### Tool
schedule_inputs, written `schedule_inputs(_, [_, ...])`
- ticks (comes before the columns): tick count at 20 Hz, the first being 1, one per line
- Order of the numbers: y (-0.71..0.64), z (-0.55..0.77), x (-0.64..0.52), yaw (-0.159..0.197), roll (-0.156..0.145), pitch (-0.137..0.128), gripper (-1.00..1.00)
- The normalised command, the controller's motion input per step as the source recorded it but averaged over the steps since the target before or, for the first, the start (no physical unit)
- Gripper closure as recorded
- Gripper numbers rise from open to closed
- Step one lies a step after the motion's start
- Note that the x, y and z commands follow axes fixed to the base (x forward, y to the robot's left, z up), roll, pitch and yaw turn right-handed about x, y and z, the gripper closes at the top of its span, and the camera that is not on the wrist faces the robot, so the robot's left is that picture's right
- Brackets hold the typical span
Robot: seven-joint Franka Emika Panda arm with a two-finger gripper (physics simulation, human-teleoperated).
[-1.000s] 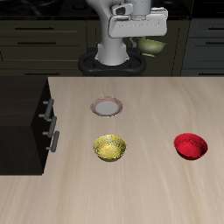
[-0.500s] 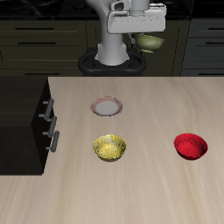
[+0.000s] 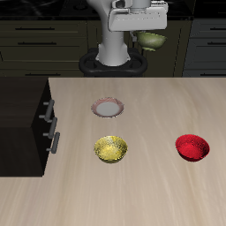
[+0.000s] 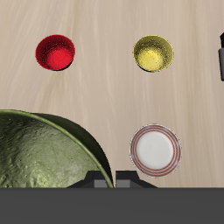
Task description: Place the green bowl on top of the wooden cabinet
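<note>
The green bowl hangs high above the table's back edge, held in my gripper, which is shut on its rim. The wrist view shows the green bowl close up, olive with a mottled inside, its rim running into the finger bases. The wooden cabinet is the near-black box at the table's side, with a flat top and silver bar handles; a sliver of the cabinet also shows in the wrist view. The bowl is well apart from the cabinet, far back and high.
A small white plate with a reddish rim lies mid-table, also the plate. In front of it sits a yellow-gold speckled bowl, bowl. A glossy red bowl, bowl, sits apart.
The gripper has risen a little with the green bowl between one second ago and now; since half a second ago it has barely moved. Things on the table are unchanged.
</note>
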Motion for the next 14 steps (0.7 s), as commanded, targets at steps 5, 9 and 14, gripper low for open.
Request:
schedule_inputs(5, [-0.02, 0.09, -0.01, -0.002, 0.002, -0.005, 1.0])
schedule_inputs(9, [-0.04, 0.11, 0.0, 0.009, -0.011, -0.029, 1.0])
schedule_inputs(14, [-0.02, 0.0, 0.02, 0.003, -0.001, 0.0, 1.0])
